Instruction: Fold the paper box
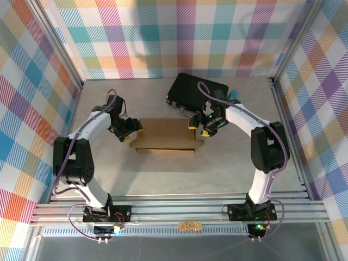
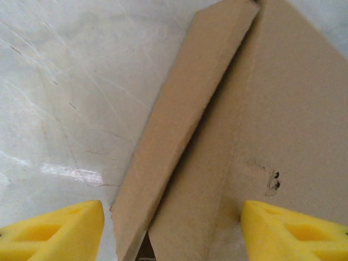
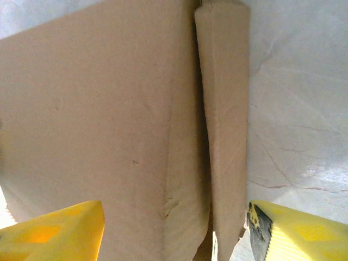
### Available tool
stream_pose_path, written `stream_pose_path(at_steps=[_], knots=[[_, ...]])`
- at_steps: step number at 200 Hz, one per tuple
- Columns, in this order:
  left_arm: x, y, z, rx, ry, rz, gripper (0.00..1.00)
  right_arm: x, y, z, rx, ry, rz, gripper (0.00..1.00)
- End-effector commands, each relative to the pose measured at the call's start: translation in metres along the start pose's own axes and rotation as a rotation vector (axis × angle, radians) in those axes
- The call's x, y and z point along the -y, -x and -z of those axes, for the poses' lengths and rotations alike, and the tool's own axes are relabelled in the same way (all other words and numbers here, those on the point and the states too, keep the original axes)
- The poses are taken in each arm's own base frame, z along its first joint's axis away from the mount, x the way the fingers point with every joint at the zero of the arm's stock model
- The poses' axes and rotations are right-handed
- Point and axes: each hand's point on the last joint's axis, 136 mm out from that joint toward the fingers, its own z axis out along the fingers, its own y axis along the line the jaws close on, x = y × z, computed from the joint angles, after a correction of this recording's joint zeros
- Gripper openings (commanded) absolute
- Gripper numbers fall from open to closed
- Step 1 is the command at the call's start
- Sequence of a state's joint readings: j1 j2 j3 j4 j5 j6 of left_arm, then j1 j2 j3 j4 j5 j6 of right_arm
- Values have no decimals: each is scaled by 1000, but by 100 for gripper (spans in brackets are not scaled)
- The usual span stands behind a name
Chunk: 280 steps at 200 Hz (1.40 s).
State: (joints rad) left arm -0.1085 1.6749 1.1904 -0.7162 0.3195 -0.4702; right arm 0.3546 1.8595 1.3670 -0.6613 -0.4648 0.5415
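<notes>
From above, the paper box (image 1: 166, 135) lies on the bench (image 1: 163, 174) between left claw (image 1: 132, 133) and right claw (image 1: 198, 129), both spread wide; wrist views reveal its narrow creased side flaps (image 2: 179, 125)

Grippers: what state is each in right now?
Left gripper: open, straddling the box edge flap, nothing clamped.
Right gripper: open, straddling the box's opposite flap, nothing clamped.
</notes>
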Motion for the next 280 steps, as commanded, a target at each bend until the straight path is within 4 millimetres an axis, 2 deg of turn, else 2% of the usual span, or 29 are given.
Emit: stream_pose_path(at_steps=[1, 30, 60, 73, 81, 123, 152, 156, 168, 225, 280], knots=[[-7, -8, -15, -24, -28, -16, 66, 3, -6, -13, -30, 34, 3, 72], [-23, -19, -30, -34, -10, -20, 60, 8, -8, -24, -40, 105, 39, 76], [-27, -21, -38, -28, -14, -41, 43, 5, -7, -27, -23, 213, 91, 79], [-29, -22, -39, -24, -9, -47, 39, 5, -7, -28, -23, 259, 94, 80], [-31, -21, -39, -16, -8, -50, 36, 7, -5, -27, -23, 277, 95, 80], [-44, -20, -36, 33, 17, -57, 34, 11, -2, -28, -18, 341, 110, 80], [-50, -18, -30, 59, -26, -53, 27, 4, -2, -30, -33, 408, 139, 80], [-50, -18, -30, 57, -32, -53, 23, 4, -2, -31, -34, 414, 139, 80], [-53, -18, -30, 44, -41, -53, 19, 3, -1, -33, -42, 424, 141, 80], [-64, -19, -33, 25, -85, -11, 16, 8, 0, -49, -74, 445, 101, 80], [-70, -21, -34, 8, -111, 5, 15, -30, -3, -70, -146, 512, 128, 76]])
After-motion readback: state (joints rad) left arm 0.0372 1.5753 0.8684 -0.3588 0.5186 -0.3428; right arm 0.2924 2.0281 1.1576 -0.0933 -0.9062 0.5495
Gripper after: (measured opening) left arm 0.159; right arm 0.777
